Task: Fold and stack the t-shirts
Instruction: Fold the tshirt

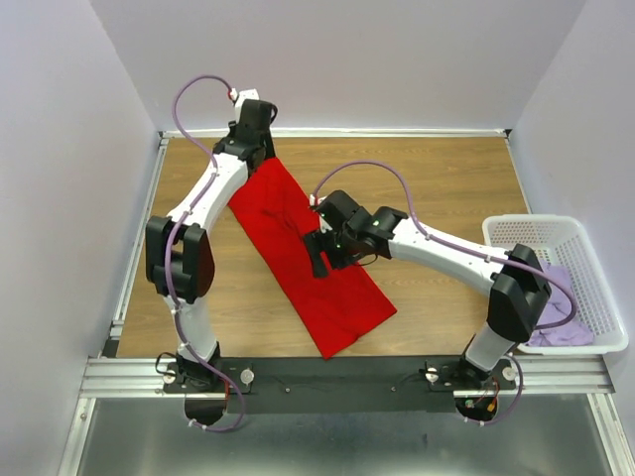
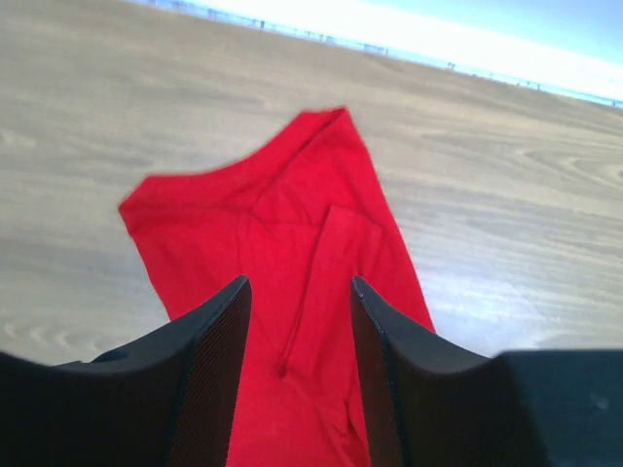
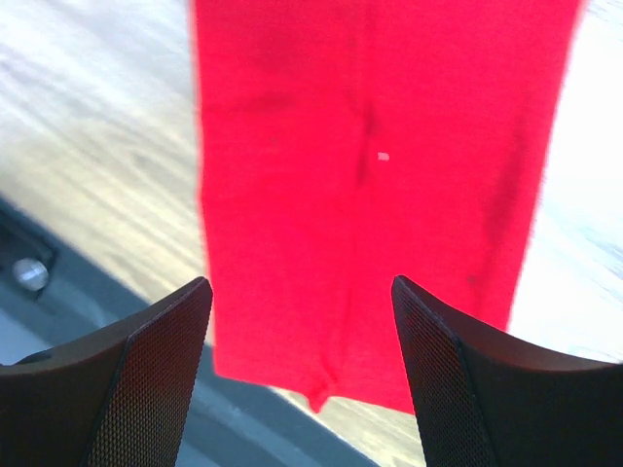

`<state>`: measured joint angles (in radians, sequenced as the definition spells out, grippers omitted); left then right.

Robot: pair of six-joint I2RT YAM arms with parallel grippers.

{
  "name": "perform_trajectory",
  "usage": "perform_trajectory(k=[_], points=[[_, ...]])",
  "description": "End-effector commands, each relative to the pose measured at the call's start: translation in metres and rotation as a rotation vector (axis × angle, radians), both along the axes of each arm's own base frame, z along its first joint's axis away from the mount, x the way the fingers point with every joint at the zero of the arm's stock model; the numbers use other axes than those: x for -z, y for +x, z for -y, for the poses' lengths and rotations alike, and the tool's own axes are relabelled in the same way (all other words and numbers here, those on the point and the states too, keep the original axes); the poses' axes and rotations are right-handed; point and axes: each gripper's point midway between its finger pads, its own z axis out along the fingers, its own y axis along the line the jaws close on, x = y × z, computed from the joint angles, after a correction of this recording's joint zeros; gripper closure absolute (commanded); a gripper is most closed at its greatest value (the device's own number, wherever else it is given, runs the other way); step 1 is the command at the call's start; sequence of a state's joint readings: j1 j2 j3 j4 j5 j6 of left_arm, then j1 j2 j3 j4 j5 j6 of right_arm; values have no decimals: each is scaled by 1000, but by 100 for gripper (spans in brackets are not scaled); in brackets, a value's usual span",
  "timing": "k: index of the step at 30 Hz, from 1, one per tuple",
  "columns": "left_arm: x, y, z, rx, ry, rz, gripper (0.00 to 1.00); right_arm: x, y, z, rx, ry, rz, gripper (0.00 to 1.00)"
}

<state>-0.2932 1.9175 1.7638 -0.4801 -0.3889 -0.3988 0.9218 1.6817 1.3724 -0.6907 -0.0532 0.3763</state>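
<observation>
A bright red t-shirt (image 1: 308, 248) lies folded into a long strip, running from the far left toward the near middle of the wooden table. My left gripper (image 1: 250, 149) hovers over its far end, half open and closing, with red cloth (image 2: 292, 243) showing between the fingers. My right gripper (image 1: 319, 260) is open above the strip's middle; the near hem (image 3: 370, 243) shows below it. A pale lilac t-shirt (image 1: 556, 312) lies bunched in the white basket (image 1: 585, 238) at the right.
The table (image 1: 446, 178) is walled by white panels at the back and sides. A metal rail (image 1: 347, 372) with the arm bases runs along the near edge. The basket stands at the right edge.
</observation>
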Motion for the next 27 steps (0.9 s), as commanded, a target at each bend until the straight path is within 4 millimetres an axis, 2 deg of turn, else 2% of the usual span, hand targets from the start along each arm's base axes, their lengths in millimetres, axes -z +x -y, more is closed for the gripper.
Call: perform_trajectory(k=[1,4,8,10,11,17,18,19,20,21,22,24,25,26,27], points=[[76,-28,0,-26,-27,-169,48,11,4,24,77,-76,16,19],[102,-39,-8,-40,-47,-224,50,8,5,29,96,-79,32,19],[136,-39,-26,-68,-77,-274,52,13,2,38,121,-97,31,19],[147,-36,-24,-51,-81,-299,53,16,0,42,132,-103,25,19],[162,-36,-23,-41,-66,-336,54,18,-1,45,142,-109,20,19],[187,-24,-20,-7,-52,-378,54,24,-3,51,167,-121,9,19],[202,-26,-20,2,-41,-420,53,24,-2,51,173,-121,10,19],[200,-19,-14,20,-53,-416,53,25,-1,53,178,-127,13,19],[208,-18,-10,32,-54,-433,53,26,1,53,184,-133,15,19],[208,-14,-5,41,-61,-424,53,29,2,55,191,-144,12,19],[199,-4,9,79,-68,-396,53,32,5,57,202,-153,15,19],[206,2,22,113,-71,-403,53,36,9,60,220,-166,11,19],[191,17,34,143,-93,-364,53,40,13,62,233,-172,4,19],[201,18,41,160,-95,-387,53,42,14,63,239,-178,1,19],[200,22,54,187,-97,-378,53,44,17,64,244,-186,1,19]])
